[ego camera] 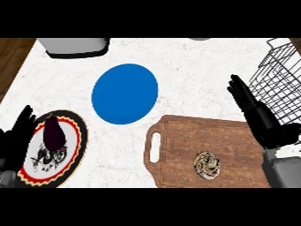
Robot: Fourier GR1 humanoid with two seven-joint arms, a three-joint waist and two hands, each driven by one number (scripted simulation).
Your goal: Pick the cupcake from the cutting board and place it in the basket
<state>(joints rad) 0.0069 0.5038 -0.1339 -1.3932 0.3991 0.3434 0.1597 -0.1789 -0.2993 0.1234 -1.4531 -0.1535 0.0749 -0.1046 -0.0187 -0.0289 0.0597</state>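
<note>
Right hand [260, 115] hovers over the board's [178, 150] right edge beside the basket [289, 75], fingers straight and together. Left hand [6, 141] rests open, fingers spread. Counter [192, 75] is white marble.

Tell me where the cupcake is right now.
In the head view, the cupcake sits on the cutting board at lower right, just left of the right hand.

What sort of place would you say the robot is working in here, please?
Most likely a kitchen counter: a marble-look top carries a wooden cutting board with a cupcake, plates, and a wire basket.
</note>
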